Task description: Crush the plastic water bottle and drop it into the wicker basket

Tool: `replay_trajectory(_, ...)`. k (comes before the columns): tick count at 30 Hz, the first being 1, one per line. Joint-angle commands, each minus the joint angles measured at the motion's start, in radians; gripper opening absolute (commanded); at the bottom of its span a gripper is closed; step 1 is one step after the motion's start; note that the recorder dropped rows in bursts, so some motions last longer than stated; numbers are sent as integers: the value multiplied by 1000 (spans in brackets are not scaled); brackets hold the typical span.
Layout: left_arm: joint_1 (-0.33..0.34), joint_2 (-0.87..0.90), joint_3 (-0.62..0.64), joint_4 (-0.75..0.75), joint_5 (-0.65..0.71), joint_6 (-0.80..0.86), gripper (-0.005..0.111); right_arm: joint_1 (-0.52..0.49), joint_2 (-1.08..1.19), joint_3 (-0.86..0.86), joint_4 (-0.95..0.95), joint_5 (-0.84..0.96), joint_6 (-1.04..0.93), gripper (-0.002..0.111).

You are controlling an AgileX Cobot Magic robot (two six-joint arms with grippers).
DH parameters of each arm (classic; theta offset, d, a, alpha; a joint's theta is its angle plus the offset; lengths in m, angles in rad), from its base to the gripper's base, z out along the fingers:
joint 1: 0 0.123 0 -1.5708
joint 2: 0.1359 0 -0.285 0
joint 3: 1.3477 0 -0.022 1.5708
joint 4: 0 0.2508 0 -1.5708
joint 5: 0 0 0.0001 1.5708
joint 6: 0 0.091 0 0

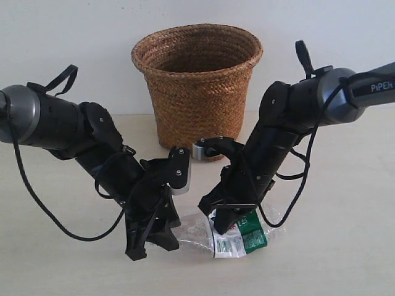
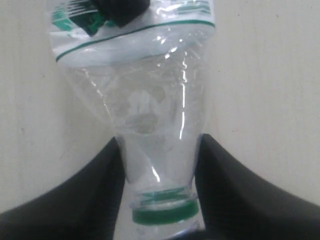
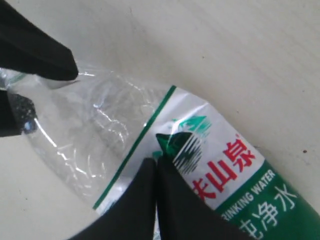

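The plastic water bottle (image 1: 242, 237) lies flattened on the table in front of the wicker basket (image 1: 199, 105). My left gripper (image 1: 154, 246) is shut on its neck. In the left wrist view the fingers (image 2: 100, 190) press both sides of the clear neck (image 2: 160, 165) just above the green cap ring (image 2: 163, 214). My right gripper (image 1: 221, 222) comes down on the white-and-green label. Its jaws are pressed together (image 3: 156, 167), resting against the label (image 3: 225, 170) with nothing between them. The bottle's clear body (image 3: 95, 130) is wrinkled.
The basket stands upright at the back centre, against a white wall, behind both arms. Black cables (image 1: 37, 203) loop from each arm. The tabletop (image 1: 345, 246) is pale and plain.
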Motion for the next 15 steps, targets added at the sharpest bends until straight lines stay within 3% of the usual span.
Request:
replay_trajectory(1, -3, -3, 5, -6, 10, -3, 4, -6, 96, 24, -99, -65, -24, 0)
replay_trajectory(10, -3, -3, 5, -42, 10, -30, 4, -8, 198, -73, -248, 32, 78, 0)
replay_trajectory(15, -1, -3, 5, 85, -6, -133, 4, -21, 198, -95, -252, 93, 86, 0)
